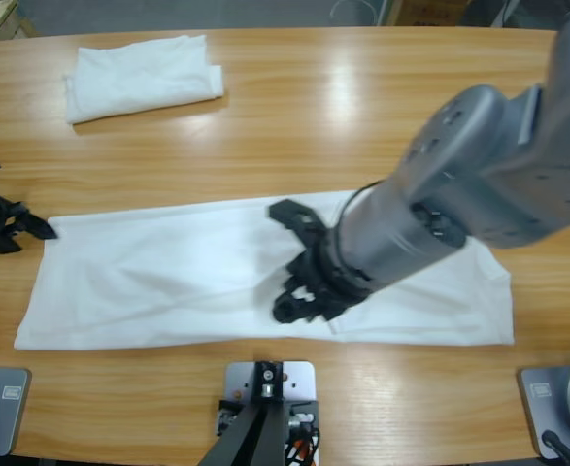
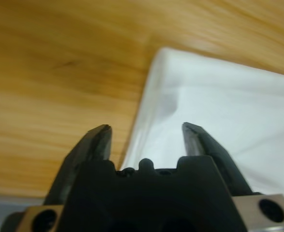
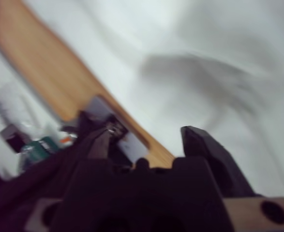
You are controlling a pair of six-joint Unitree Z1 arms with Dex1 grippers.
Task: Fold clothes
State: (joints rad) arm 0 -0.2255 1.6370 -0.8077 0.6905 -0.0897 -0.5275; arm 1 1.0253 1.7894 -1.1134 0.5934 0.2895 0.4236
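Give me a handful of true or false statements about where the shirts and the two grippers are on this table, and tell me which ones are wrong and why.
1. A long white garment lies spread across the wooden table. True.
2. The right gripper hangs over the middle of that garment. True.
3. The left gripper is clamped shut on the cloth. False: its jaws stand open at the garment's left end, holding nothing.
4. A smaller folded white garment sits at the far left of the table. True.
5. The two garments overlap. False: bare wood lies between them.
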